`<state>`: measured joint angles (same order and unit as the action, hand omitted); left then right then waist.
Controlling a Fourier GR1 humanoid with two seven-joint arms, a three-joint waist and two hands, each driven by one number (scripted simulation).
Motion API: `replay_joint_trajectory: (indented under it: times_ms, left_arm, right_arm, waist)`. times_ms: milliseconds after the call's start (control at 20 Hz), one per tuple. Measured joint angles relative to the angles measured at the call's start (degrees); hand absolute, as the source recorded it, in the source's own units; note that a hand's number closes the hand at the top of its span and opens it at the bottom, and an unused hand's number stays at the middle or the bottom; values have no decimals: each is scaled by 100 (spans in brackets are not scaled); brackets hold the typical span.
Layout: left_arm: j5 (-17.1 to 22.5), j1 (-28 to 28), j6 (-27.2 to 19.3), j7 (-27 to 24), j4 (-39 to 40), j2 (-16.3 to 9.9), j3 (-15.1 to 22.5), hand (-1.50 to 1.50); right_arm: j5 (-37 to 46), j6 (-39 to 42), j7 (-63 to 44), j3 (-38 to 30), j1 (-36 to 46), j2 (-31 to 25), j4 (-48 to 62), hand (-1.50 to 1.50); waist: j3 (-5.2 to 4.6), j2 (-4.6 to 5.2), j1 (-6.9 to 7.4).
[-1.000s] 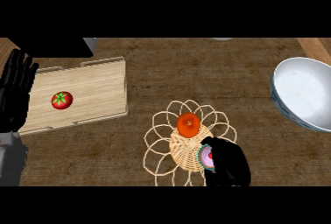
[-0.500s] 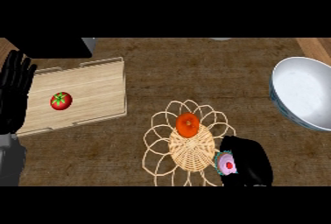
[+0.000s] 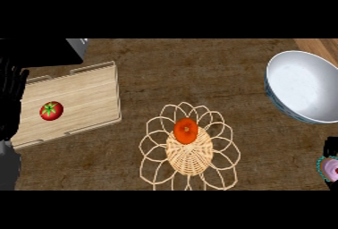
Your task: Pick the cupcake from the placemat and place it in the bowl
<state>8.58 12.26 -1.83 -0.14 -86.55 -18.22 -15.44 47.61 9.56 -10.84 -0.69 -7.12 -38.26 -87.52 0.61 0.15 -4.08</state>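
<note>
At the right edge, near the bottom, the right hand's black fingers (image 3: pixel 329 145) are curled round the cupcake (image 3: pixel 330 167), which shows as a pink top with a teal rim, partly cut off by the edge of the view. The right hand (image 3: pixel 330 150) with the cupcake is off the placemat, well to its right, and nearer than the bowl, not over it.

The bowl (image 3: pixel 290 105) sits at the far right of the bench (image 3: pixel 198 67), white inside with a darker outer wall, its right part running out of view.

The placemat (image 3: pixel 188 150) lies in the near middle: a woven round centre ringed by open looped petals. An orange-red round fruit (image 3: pixel 186 130) rests on the far part of its woven centre.

To the left lies a pale wooden cutting board (image 3: pixel 79 98) with a red tomato (image 3: pixel 51 110) with a green stem on its left part.

The left hand (image 3: pixel 10 100) shows at the left edge beside the board, fingers straight and up, resting open.
</note>
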Motion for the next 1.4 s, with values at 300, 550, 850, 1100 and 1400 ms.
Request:
replay_joint_trajectory:
  times_ms: [300, 550, 850, 1100, 1400]
  left_arm:
    - [25, -63, 18, -23, -34, -17, -42, 0]
    - [42, -74, 69, -51, -30, -2, -12, 0]
    - [14, -7, 94, -31, -90, 31, 89, 0]
    - [-19, 80, 107, -66, -55, 110, 201, 0]
    - [-79, 311, 119, -67, 121, 111, 273, 0]
  right_arm:
    - [-775, -171, 1464, -1415, 91, -1156, 1029, 150]
    - [-1645, 12, 3003, -2380, 282, -1883, 1913, 150]
    - [-2521, 555, 4861, -3298, 550, -2657, 3139, 150]
    - [-3147, 1289, 5591, -3662, 903, -3260, 4141, 150]
    - [-3538, 1741, 5502, -3445, 1372, -3765, 4751, 150]
  waist:
    - [12, -25, 20]
    - [7, -33, 87]
    - [-4, -19, 240]
    - [-22, 14, 410]
    - [-37, 38, 542]
